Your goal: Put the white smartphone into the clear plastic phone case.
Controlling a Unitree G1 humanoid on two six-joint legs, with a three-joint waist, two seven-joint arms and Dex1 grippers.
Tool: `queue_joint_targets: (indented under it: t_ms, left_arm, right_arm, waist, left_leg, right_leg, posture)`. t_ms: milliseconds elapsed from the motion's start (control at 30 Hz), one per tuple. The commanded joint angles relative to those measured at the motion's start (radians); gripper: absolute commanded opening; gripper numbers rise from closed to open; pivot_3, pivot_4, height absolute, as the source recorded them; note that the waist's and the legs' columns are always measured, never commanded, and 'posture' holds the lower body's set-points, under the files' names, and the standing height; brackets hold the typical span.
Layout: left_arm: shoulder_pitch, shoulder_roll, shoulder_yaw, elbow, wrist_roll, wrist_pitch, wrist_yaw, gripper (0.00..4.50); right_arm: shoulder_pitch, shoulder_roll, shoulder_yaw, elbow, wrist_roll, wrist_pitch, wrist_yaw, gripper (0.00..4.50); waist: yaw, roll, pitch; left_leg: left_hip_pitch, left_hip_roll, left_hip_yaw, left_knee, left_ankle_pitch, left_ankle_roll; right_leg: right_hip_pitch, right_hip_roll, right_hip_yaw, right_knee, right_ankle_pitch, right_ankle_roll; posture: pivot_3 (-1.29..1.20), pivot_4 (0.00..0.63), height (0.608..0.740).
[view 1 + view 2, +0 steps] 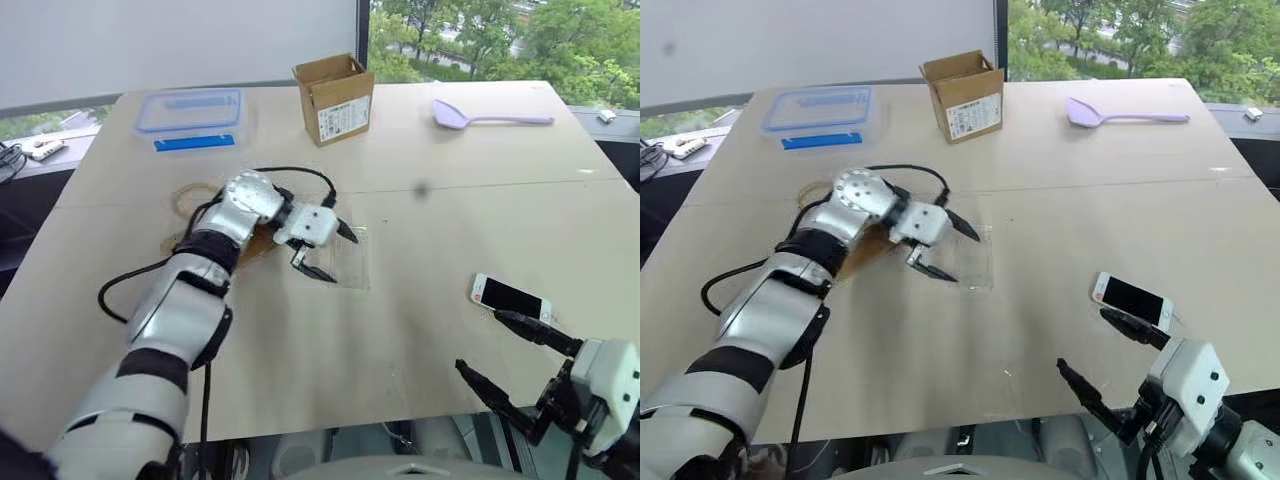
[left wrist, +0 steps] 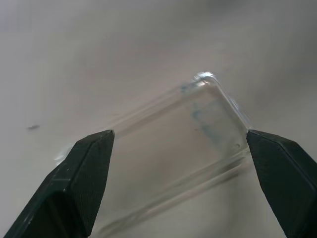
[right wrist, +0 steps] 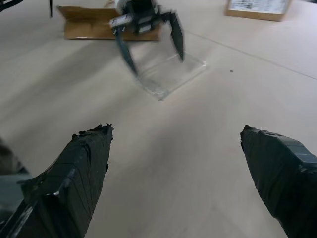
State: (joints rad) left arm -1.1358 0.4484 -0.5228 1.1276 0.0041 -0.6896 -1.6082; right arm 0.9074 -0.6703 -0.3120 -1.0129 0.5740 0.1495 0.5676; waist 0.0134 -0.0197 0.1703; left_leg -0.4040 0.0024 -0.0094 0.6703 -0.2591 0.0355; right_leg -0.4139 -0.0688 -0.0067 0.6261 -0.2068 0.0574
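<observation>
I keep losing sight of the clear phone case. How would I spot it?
Start at the table and find the left gripper near its middle. The clear plastic phone case lies flat beneath its open jaws: a see-through shell with glinting edges, unlike the larger blue-lidded food box.

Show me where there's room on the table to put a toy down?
Bare tabletop lies between the clear case and the white phone, and between the cardboard box and purple spatula. It is crowded around the left gripper.

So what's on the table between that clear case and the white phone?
Nothing: between the clear case and the white phone there is only bare table, as the left eye view shows.
</observation>
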Motion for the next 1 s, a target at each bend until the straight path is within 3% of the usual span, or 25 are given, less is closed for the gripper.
queue_joint_targets:
  t_ms: [33,67,100,133,267,300,367,467,600,833,1000]
  left_arm:
    - [-0.026,-0.019,-0.059,0.101,0.088,-0.073,-0.006,3.15]
    - [-0.034,-0.022,-0.068,0.119,0.104,-0.081,-0.006,2.67]
    - [-0.041,-0.024,-0.073,0.133,0.116,-0.082,-0.006,2.45]
    - [-0.045,-0.025,-0.076,0.142,0.119,-0.085,-0.006,1.87]
    - [-0.057,-0.035,-0.044,0.145,0.038,0.007,-0.006,0.23]
    - [-0.059,-0.038,-0.019,0.134,0.002,0.032,-0.006,0.04]
    - [-0.071,-0.022,-0.030,0.090,-0.092,0.129,-0.006,0.04]
    - [-0.077,0.013,-0.068,0.043,-0.157,0.167,-0.006,0.80]
    - [-0.074,0.061,-0.134,0.000,-0.202,0.155,-0.006,2.39]
    - [-0.079,0.093,-0.252,0.032,-0.174,0.061,-0.006,2.39]
    - [-0.071,0.038,-0.193,0.112,-0.077,-0.043,-0.006,2.39]
  right_arm:
    - [0.058,-0.024,0.036,-0.034,-0.023,-0.100,-0.060,4.50]
    - [0.072,-0.034,0.046,-0.034,-0.031,-0.117,-0.078,4.50]
    - [0.084,-0.043,0.057,-0.034,-0.036,-0.133,-0.095,4.50]
    - [0.094,-0.053,0.065,-0.034,-0.038,-0.147,-0.110,4.50]
    - [0.122,-0.080,0.106,-0.034,-0.060,-0.181,-0.163,4.50]
    - [0.124,-0.086,0.115,-0.034,-0.067,-0.181,-0.174,4.50]
    - [0.121,-0.098,0.127,-0.034,-0.071,-0.178,-0.192,4.50]
    - [0.111,-0.116,0.131,-0.034,-0.060,-0.173,-0.208,4.50]
    - [0.077,-0.129,0.131,-0.034,-0.044,-0.143,-0.214,4.50]
    - [0.113,-0.137,0.118,-0.034,-0.041,-0.162,-0.196,4.50]
    - [0.127,-0.133,0.147,-0.034,-0.071,-0.177,-0.215,4.50]
  waist:
    - [0.000,0.000,0.000]
    - [0.000,0.000,0.000]
    - [0.000,-0.001,0.000]
    - [-0.001,-0.001,-0.001]
    - [0.001,-0.002,-0.002]
    - [0.001,-0.002,-0.001]
    - [0.001,-0.003,-0.001]
    - [0.001,-0.005,0.001]
    - [0.001,-0.006,0.001]
    - [0.004,-0.006,0.001]
    - [0.003,-0.007,0.001]
  left_leg:
    - [0.001,0.000,0.001,0.000,0.000,0.000]
    - [0.002,0.001,0.001,0.000,0.000,0.000]
    - [0.002,0.001,0.001,0.000,0.000,0.000]
    - [0.003,0.001,0.002,0.000,0.000,0.000]
    - [0.005,0.003,0.001,0.001,0.000,0.000]
    - [0.005,0.003,0.001,0.001,0.000,0.000]
    - [0.004,0.004,0.001,0.002,0.000,0.000]
    - [0.001,0.004,0.001,0.002,0.000,0.000]
    - [0.001,0.003,0.001,0.002,0.000,0.001]
    - [0.001,0.003,0.001,0.003,0.000,0.001]
    - [0.001,0.003,0.002,0.003,0.000,0.001]
  right_leg:
    - [0.000,0.000,0.001,0.000,-0.003,0.003]
    - [0.000,0.000,0.001,0.001,-0.003,0.002]
    - [0.000,0.000,0.001,0.001,-0.004,0.002]
    - [0.001,0.000,0.001,0.001,-0.004,0.002]
    - [0.002,0.001,0.001,0.002,-0.003,0.002]
    - [0.003,0.001,0.001,0.002,-0.003,0.002]
    - [0.002,0.001,0.001,0.002,-0.003,0.002]
    - [0.000,0.000,0.001,0.002,-0.003,0.002]
    - [0.000,0.000,0.001,0.001,-0.001,-0.001]
    - [0.001,0.000,0.001,0.002,-0.001,-0.002]
    - [0.001,0.000,0.001,0.002,-0.003,0.002]
  posture:
    - [0.00,0.150,0.740]
    - [0.00,0.150,0.740]
    - [0.00,0.150,0.740]
    - [0.00,0.150,0.740]
    - [0.00,0.150,0.740]
    - [0.00,0.150,0.740]
    - [0.00,0.150,0.740]
    - [0.00,0.150,0.740]
    - [0.00,0.150,0.740]
    - [0.00,0.150,0.740]
    - [0.00,0.150,0.740]
